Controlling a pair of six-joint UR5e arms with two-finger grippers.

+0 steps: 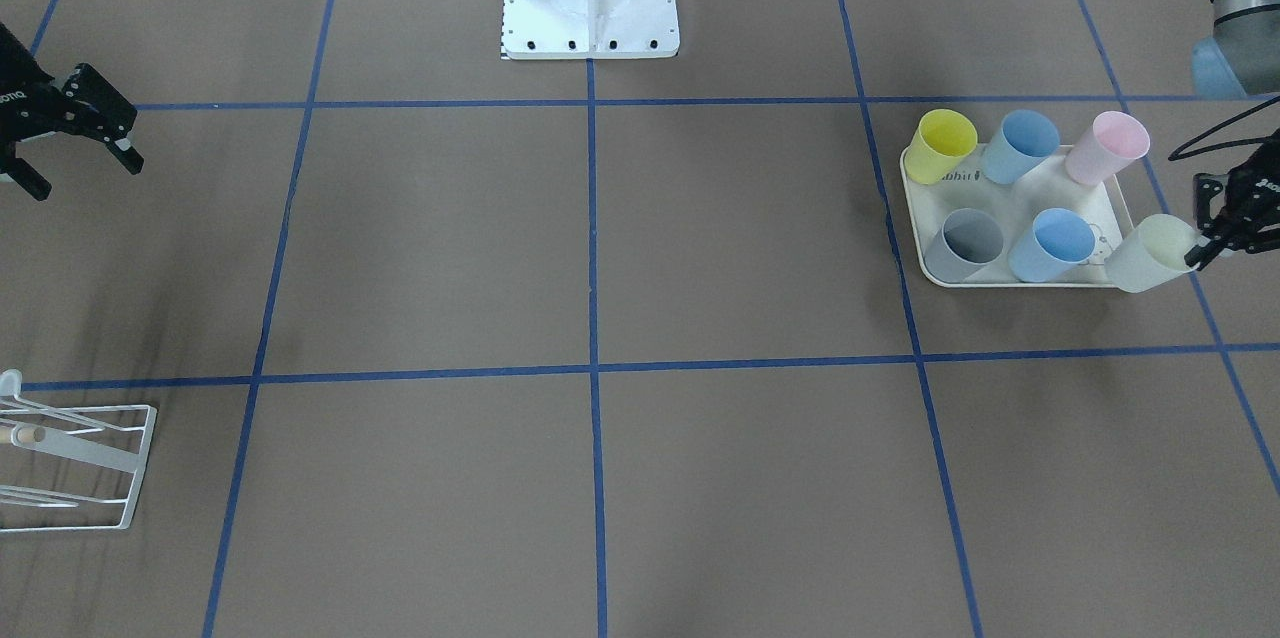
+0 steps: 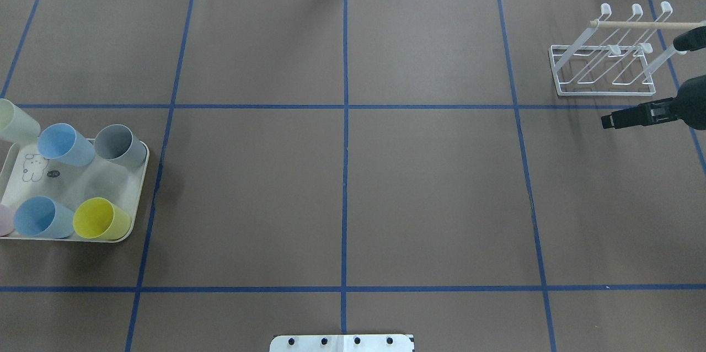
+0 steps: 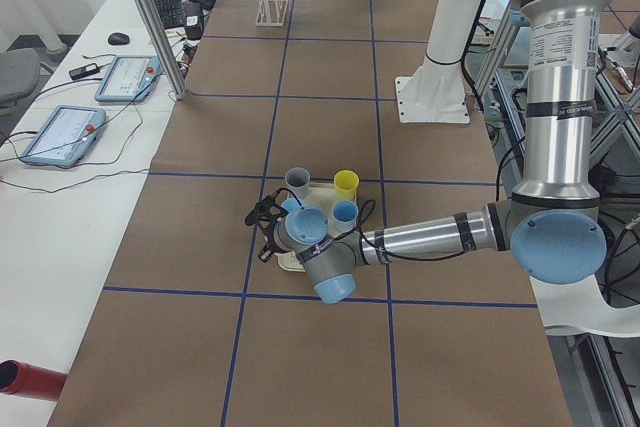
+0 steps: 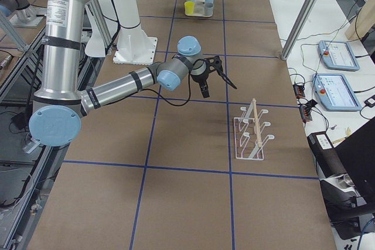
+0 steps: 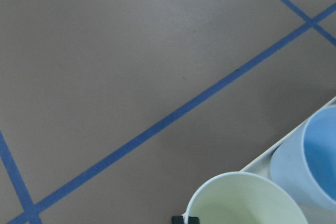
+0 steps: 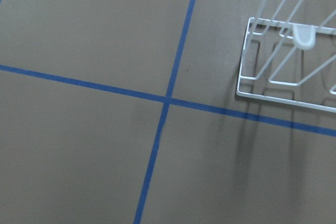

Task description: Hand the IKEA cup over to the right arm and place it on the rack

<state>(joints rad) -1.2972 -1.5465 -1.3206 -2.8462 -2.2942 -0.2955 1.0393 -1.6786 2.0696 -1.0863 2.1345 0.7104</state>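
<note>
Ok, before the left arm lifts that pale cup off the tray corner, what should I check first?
1. Left pincer at the pale cup's rim: ok.
2. Left pincer closed firmly on that rim: ok.
3. Neighbouring blue cup not touching the pale cup: cannot tell.
4. Right pincer open, ready to receive: ok.
5. Rack upright with no cups on its prongs: ok.

Rack [image 1: 100, 456] partly beyond view's edge
</note>
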